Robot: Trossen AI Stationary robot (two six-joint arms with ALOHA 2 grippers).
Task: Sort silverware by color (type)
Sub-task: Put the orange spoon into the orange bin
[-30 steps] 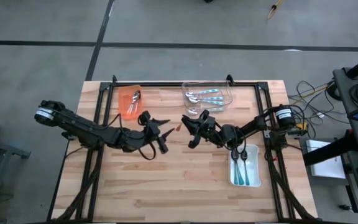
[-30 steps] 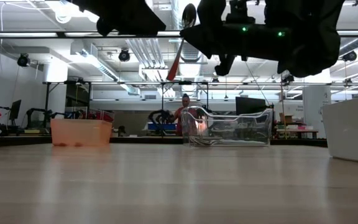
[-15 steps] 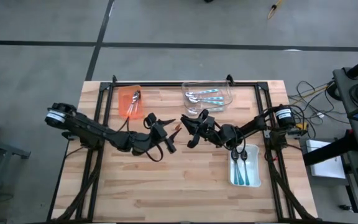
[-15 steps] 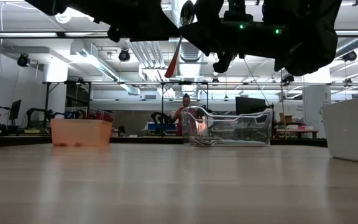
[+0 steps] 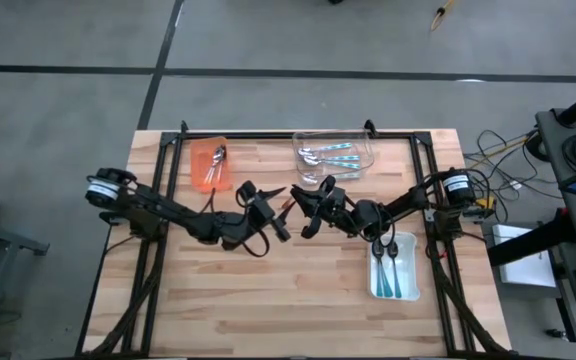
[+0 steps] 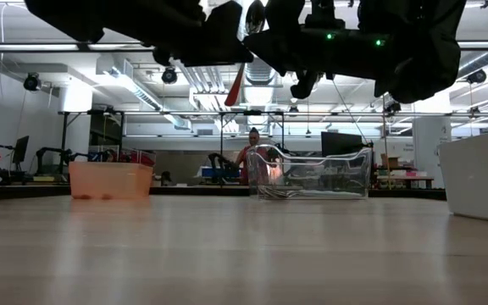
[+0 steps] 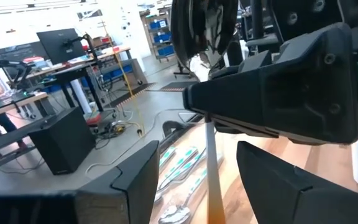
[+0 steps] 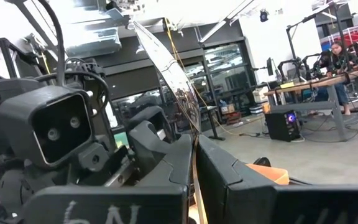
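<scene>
An orange-handled spoon (image 5: 290,200) is pinched in the closed right gripper (image 5: 305,203) above the table's centre, while the left gripper (image 5: 274,208), fingers spread wide, is positioned around the handle from nine o'clock. If the right jaws are released before the left fingers are closed, the spoon could be dropped onto the table (image 5: 268,290); a misaligned closure could knock it askew.

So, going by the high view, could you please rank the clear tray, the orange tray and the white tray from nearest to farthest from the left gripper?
From the left gripper, open at table centre:
1. Clear tray, at the back edge, toward the right.
2. Orange tray, back left; close to the clear tray's distance, so treat 1 and 2 as nearly tied.
3. White tray, front right, clearly farthest.
</scene>
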